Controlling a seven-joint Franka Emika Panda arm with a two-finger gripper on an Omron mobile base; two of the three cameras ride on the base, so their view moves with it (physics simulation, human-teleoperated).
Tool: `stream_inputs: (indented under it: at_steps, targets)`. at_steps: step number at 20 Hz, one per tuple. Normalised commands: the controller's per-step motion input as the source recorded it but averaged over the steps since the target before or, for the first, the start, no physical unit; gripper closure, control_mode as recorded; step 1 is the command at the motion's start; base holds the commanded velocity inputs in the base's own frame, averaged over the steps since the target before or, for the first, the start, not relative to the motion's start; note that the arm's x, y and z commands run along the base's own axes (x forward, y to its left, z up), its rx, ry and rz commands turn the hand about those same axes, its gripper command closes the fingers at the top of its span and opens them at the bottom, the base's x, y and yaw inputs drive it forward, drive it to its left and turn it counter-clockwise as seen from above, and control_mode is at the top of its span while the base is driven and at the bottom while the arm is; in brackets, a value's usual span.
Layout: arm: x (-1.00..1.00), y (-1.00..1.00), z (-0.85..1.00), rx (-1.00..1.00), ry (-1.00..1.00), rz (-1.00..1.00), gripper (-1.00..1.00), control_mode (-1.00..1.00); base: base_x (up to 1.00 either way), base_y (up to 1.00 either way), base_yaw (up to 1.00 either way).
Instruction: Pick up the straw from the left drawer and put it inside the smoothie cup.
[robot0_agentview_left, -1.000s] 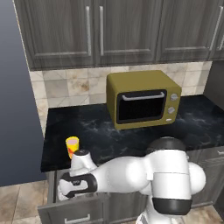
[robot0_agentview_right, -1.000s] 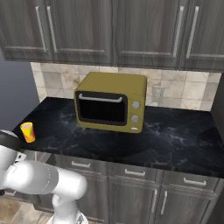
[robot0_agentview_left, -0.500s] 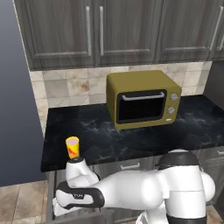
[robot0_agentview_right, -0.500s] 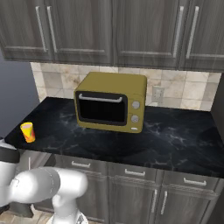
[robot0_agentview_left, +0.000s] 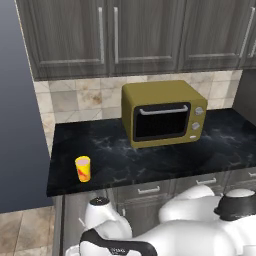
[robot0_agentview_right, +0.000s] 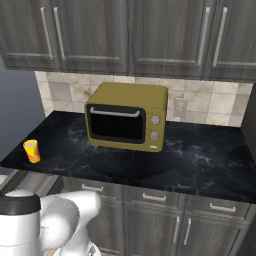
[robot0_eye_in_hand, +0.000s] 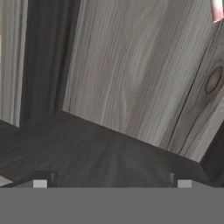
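One small pink sliver, probably the straw (robot0_eye_in_hand: 217, 9), lies at the far edge of the left drawer (robot0_eye_in_hand: 131, 74) interior, beyond the wide-apart, empty jaws; reaching is the step, and next calls for closing in while the smoothie cup (robot0_agentview_left: 83, 168) waits on the table (robot0_agentview_left: 150, 160).

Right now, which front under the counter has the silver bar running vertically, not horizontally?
The lower cabinet door beneath the drawer row, right of the arm in the right base view. Its handle stands upright; the drawer fronts above it carry short horizontal handles.
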Motion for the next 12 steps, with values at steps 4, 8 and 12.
stream_inputs:
  at_steps: [4,8,12]
  targets:
    - [0.48,-0.04,0.66,-0.01,0.0,0.0,-1.0,-1.0,0.0,0.0,0.0]
    - [0.93,-0.12,0.32,0.0,0.0,0.0,-1.0,-1.0,0.0,0.0,0.0]
    - [0.8,-0.04,0.0,0.0,-0.04,0.0,-1.0,-1.0,0.0,0.0,0.0]
